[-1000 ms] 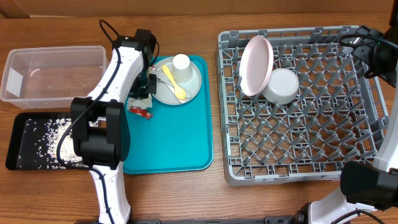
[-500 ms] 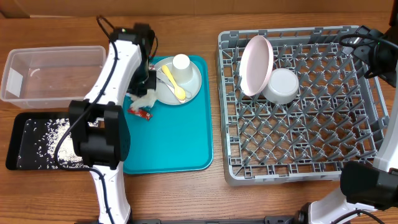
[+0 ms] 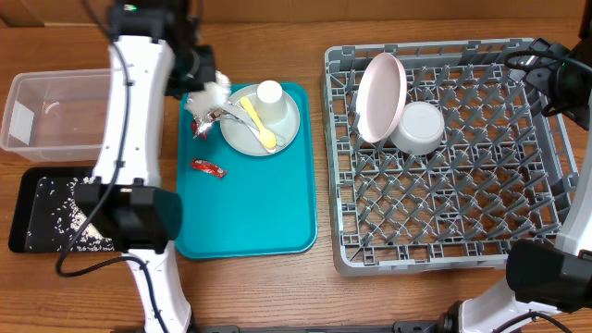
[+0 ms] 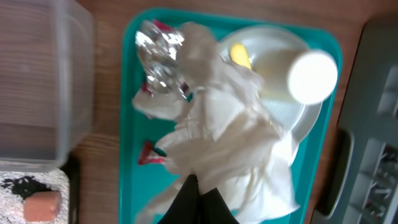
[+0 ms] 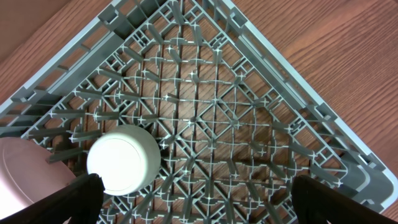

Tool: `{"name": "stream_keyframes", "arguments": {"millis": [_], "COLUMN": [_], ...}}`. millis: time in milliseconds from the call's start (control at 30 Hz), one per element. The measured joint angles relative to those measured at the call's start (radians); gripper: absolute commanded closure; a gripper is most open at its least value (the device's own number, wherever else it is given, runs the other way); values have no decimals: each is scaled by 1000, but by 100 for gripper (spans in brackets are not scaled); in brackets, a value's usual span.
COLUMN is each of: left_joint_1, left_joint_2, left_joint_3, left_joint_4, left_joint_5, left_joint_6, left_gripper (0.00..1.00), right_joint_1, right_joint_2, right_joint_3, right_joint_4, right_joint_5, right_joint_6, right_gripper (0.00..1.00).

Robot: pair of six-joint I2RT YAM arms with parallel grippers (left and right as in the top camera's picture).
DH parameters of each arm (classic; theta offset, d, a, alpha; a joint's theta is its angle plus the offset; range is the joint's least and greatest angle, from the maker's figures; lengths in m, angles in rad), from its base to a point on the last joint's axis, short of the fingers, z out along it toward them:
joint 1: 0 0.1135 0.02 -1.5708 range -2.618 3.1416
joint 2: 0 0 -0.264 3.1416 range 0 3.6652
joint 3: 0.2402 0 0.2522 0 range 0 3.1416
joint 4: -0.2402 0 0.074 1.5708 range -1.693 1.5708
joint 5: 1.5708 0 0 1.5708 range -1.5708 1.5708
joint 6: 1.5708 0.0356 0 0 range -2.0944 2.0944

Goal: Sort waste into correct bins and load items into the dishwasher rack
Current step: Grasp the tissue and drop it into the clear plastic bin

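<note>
One crumpled white napkin (image 3: 212, 92) hangs under my left arm (image 3: 139, 83) in the overhead view. It is above the teal tray's (image 3: 259, 203) corner nearest the clear tub (image 3: 65, 111), with the silver foil wrapper (image 3: 207, 117) lying on the tray below it. I judge the tub comes next: clear its wall fully before letting go.

At the left wrist, my left fingers (image 4: 193, 199) pinch the napkin's tail tight. Its long axis runs away from them, pointing at the foil; the foil is not caught.

At the right wrist, my right fingers (image 5: 74, 193) stand wide, holding nothing, above the dishwasher rack (image 5: 249, 93).
</note>
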Motion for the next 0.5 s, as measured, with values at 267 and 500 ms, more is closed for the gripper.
{"name": "stream_keyframes", "arguments": {"millis": [267,500], "left_joint_1": [229,381], "left_joint_2": [-4,-10], "left_joint_3": [99,58], "left_joint_4": [-10,61], "left_joint_5": [27,18], "left_joint_6": [-26,-27], "left_gripper": [96,96], "right_joint_1": [0,0], "right_joint_2": [0,0], "right_joint_3": [0,0], "right_joint_4": [0,0], "right_joint_5": [0,0], "right_joint_6": [0,0], "right_gripper": [0,0]}}
